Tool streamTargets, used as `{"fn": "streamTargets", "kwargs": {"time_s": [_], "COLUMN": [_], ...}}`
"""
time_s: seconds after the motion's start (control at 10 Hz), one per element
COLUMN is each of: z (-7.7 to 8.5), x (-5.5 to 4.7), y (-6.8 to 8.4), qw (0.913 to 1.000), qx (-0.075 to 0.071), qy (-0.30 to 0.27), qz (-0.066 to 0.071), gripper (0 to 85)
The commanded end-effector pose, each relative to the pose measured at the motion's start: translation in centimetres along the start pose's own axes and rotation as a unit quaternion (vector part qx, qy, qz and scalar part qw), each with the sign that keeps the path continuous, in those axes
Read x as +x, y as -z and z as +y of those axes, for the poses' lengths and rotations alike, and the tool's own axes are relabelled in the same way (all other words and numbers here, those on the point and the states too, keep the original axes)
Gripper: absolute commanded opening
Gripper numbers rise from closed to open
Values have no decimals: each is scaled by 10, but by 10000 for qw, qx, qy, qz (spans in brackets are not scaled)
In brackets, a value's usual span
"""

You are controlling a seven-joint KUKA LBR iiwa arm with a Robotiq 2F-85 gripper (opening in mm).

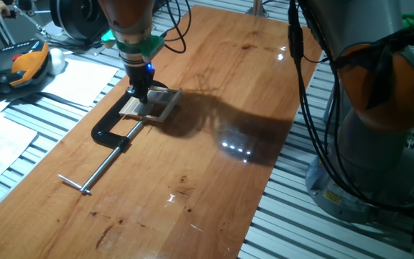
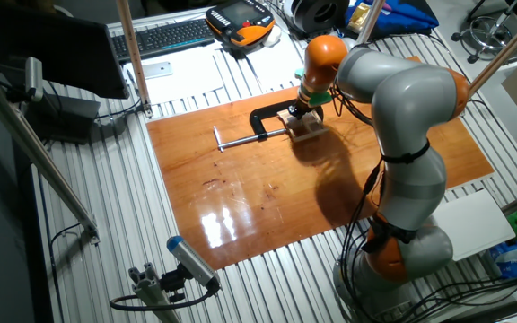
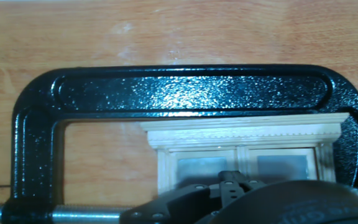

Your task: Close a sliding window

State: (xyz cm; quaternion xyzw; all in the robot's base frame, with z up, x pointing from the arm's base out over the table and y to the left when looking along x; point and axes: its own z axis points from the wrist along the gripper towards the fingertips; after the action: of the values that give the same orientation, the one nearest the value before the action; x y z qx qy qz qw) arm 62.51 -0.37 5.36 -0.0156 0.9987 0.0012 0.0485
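The sliding window (image 3: 244,144) lay flat on the wooden table (image 1: 214,180), held inside the black C-clamp (image 3: 185,92). The gripper (image 1: 141,92) stood directly over it; its jaws were fully shut.

Grey-and-orange jointed arm (image 2: 402,135), black cables (image 1: 304,79), teal wrist ring (image 1: 139,47), black hand (image 1: 141,90).
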Motion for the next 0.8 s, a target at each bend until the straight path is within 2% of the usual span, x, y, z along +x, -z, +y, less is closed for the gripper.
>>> {"fn": "streamTargets", "kwargs": {"time_s": [0.0, 0.7], "z": [2, 9], "x": [1, 3], "y": [-1, -3], "qw": [10000, 10000], "qx": [-5, 27], "qy": [-2, -6], "qz": [0, -30], "gripper": [0, 0]}}
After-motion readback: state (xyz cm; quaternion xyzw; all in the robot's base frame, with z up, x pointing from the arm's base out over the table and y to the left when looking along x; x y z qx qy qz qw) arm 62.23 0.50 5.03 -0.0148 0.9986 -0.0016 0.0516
